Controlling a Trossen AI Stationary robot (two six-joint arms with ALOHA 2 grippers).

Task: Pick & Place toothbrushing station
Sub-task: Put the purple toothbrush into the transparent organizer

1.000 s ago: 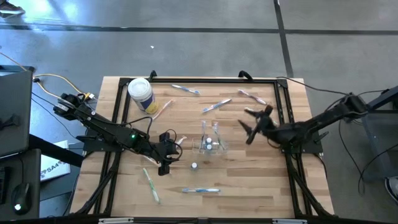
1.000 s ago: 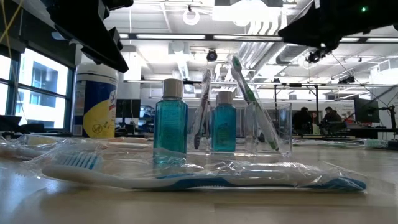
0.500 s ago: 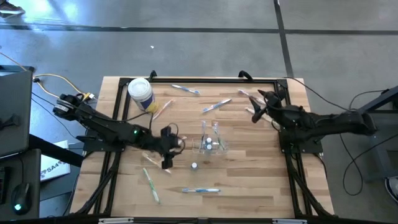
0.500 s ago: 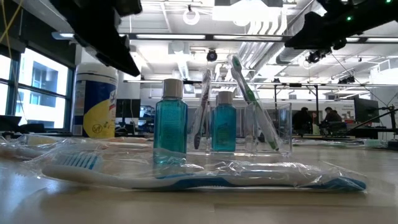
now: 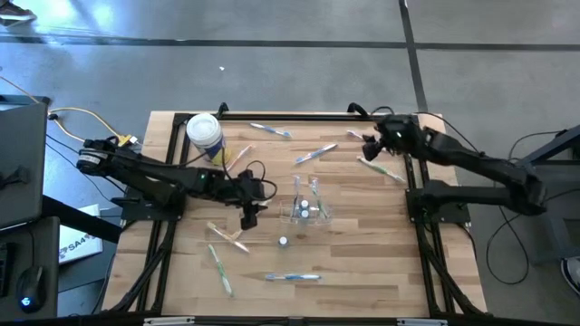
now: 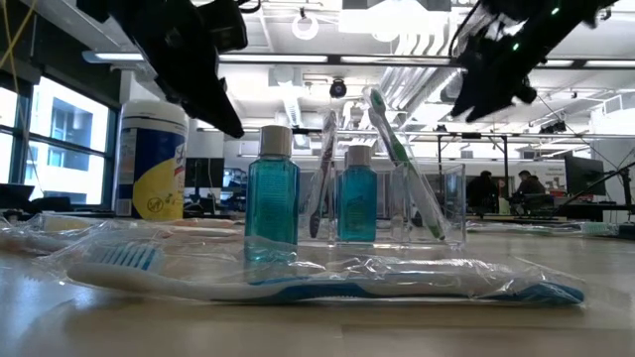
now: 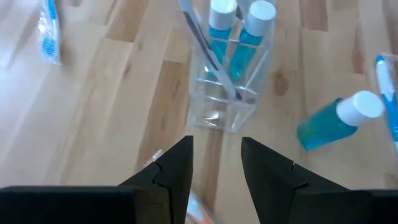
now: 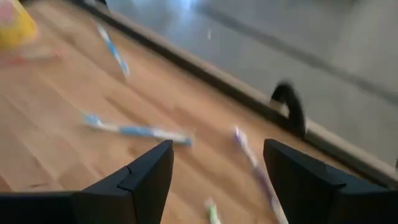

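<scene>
Left tool (image 5: 251, 212) hovers above the wooden surface (image 5: 362, 263), fingers parted with nothing between them; just ahead of it stands the clear cup (image 7: 229, 79) holding 2 toothbrushes and 2 blue white-capped tubes, and 1 more tube (image 7: 339, 118) stands upright beside the cup. Right tool (image 8: 214, 180), fingers spread wide and empty, hangs over the far right corner, with a purple-handled toothbrush (image 8: 256, 167) and a blue toothbrush (image 8: 134, 129) lying below and ahead of it.

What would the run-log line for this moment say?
left gripper: open, empty, beside clear cup | right gripper: open, empty, above purple toothbrush at far right edge | cup: two bottles, brushes inside
</scene>
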